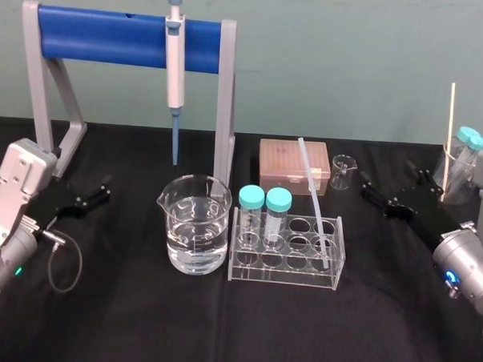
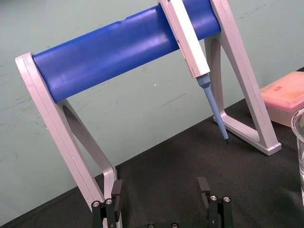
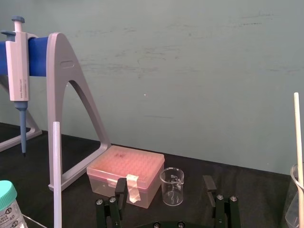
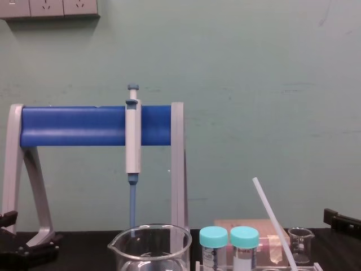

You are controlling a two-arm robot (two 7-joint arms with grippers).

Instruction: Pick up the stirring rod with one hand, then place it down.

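Stirring rod (image 1: 313,196) leans in the rack (image 1: 284,273), apparently at its right end, at nine o'clock from the right gripper (image 1: 386,179), clear of its parted jaws. Left gripper (image 1: 105,189), jaws likewise parted, sits farther out at nine o'clock.

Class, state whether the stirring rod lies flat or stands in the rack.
Standing, tilted: the stirring rod rests in the clear tube rack, top leaning left.

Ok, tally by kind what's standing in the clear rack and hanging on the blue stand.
Teal-capped vials: 2
Stirring rod: 1
Pipette: 1
Total: 4
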